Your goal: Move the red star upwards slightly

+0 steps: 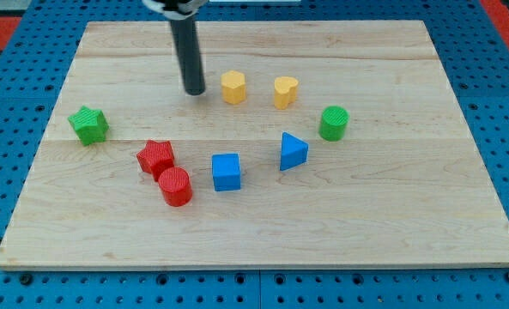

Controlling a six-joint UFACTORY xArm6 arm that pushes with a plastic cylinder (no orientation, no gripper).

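We count eight blocks on the desk (409, 215): two red, two blue, two green, two yellow. The red star (155, 157) sits toward the left edge, touching the red cylinder (176, 186). My tip (194, 91), near the top edge, has no fingers.

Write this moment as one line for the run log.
tip: up and to the right of red star, apart, left of yellow hexagon | red cylinder: touching star below | star: not yet pushed

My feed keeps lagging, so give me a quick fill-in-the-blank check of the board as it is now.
1. My tip rests to the view's left of the yellow ____ block.
2. The red star touches the red ____ at its lower right.
3. The blue cube sits between the red cylinder and the blue ____.

Missing: hexagon; cylinder; triangle
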